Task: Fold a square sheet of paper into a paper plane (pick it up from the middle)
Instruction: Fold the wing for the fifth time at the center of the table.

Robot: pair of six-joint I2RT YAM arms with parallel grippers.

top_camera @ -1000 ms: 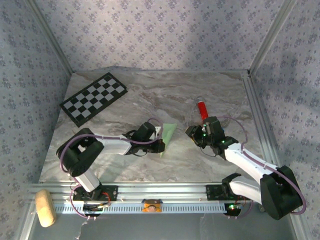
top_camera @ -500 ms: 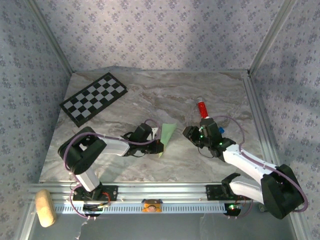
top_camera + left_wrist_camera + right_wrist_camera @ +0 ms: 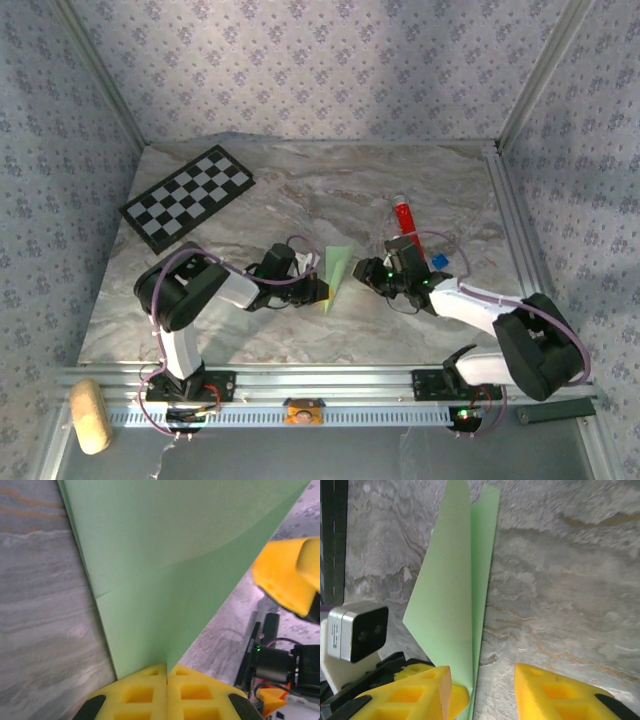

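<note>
The light green sheet of paper (image 3: 336,272) is folded into a long pointed shape and stands on edge at the table's middle. My left gripper (image 3: 318,289) is shut on its lower end. In the left wrist view the yellow pads (image 3: 150,692) press together at the gripper (image 3: 166,669), with the paper (image 3: 170,555) rising from between them. My right gripper (image 3: 366,272) is open just right of the paper. In the right wrist view its gripper (image 3: 482,692) has the paper's (image 3: 447,595) lower edge between the fingers, close to the left fingertip (image 3: 420,695).
A red tube (image 3: 403,216) lies behind the right gripper, with a small blue object (image 3: 438,262) beside the right arm. A checkerboard (image 3: 188,196) lies at the back left. A tan block (image 3: 90,415) sits off the table's front left. Bare marble stretches in front.
My right gripper has moved left, up to the paper's right side, uncovering the small blue object. The left gripper and the paper have barely shifted.
</note>
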